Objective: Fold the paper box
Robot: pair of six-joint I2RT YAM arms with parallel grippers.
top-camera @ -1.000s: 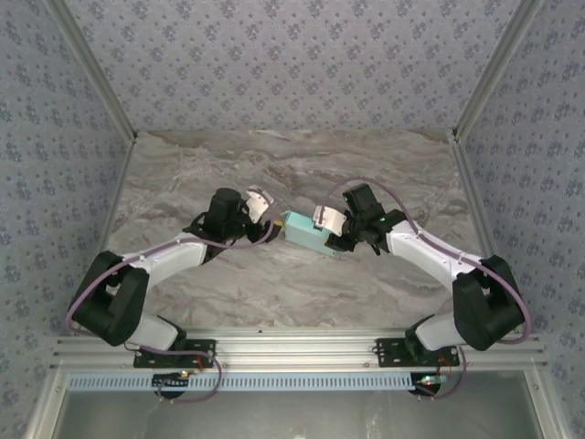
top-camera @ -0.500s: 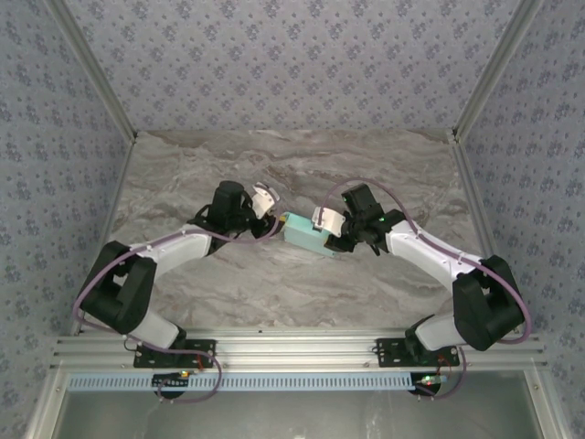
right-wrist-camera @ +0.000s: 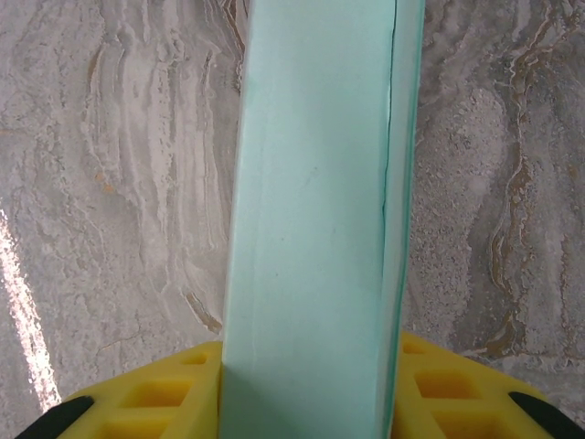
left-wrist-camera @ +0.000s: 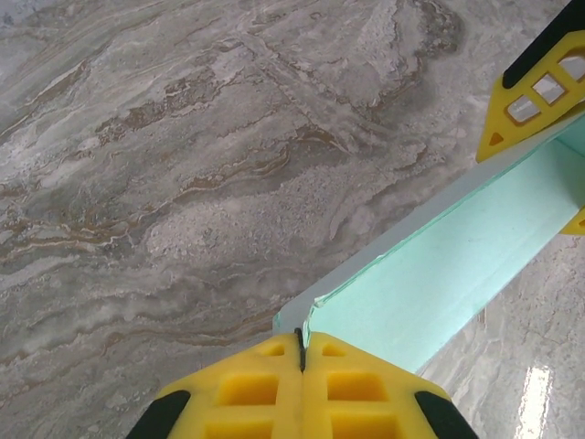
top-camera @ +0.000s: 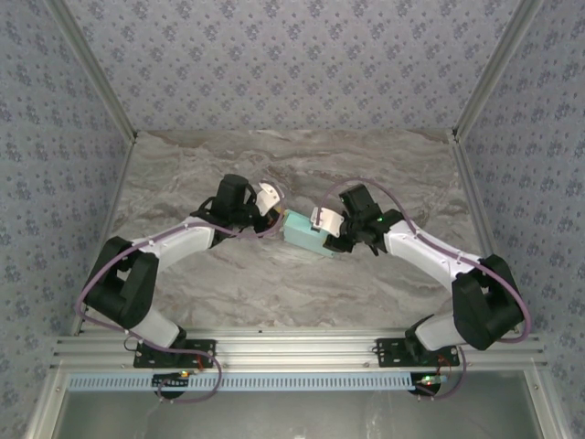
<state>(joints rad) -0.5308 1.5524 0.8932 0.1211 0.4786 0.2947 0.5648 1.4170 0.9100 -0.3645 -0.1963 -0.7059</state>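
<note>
The paper box (top-camera: 303, 230) looks formed into a rectangular sleeve near the middle of the table (top-camera: 274, 293), well clear of every edge, so probably only the end flaps remain. The right gripper (top-camera: 327, 225) clamps one end. The left gripper (left-wrist-camera: 301, 340), fingers pressed together, touches the opposite end corner, with bare table all around.

Lab test cell: aluminium frame (top-camera: 274, 352), wallpapered panels (top-camera: 292, 64), marble tabletop (top-camera: 274, 283).
</note>
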